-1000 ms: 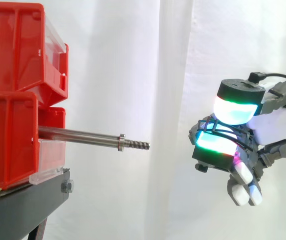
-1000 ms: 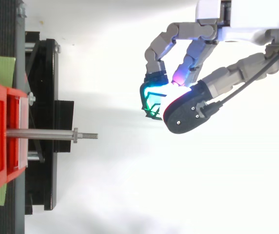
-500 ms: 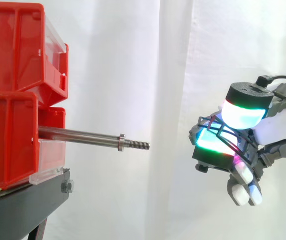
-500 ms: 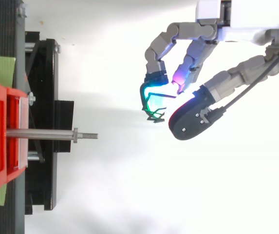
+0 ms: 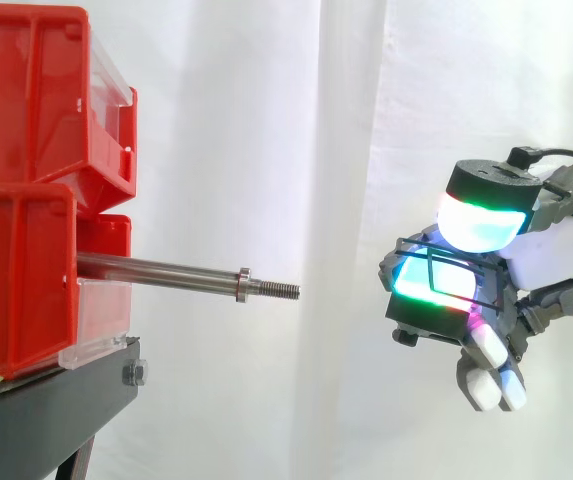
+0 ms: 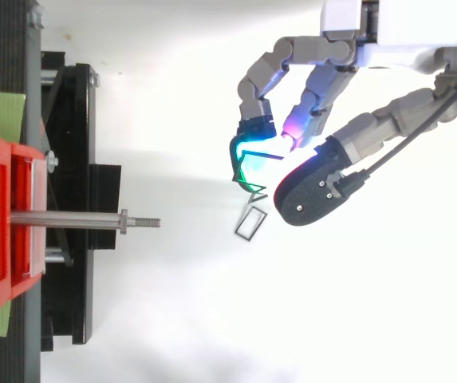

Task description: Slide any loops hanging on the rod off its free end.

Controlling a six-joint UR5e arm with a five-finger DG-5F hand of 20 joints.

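The rod (image 5: 156,270) juts right from the red bins (image 5: 16,270) with nothing on it, so the clearing looks done. Well right of its free end, near the fingertips, a small loose loop (image 6: 250,223) sits clear of everything; I cannot tell whether it is falling or lying. The hand (image 6: 312,187) has its thumb and curled fingers closed on another wire loop (image 6: 247,182), the contact half hidden by the glowing pads.

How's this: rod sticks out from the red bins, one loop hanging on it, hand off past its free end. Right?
Not the loop. The side view shows the rod bare; the wire loops are over at the hand. The rest holds: rod sticks out from the red bins, hand past its free end.
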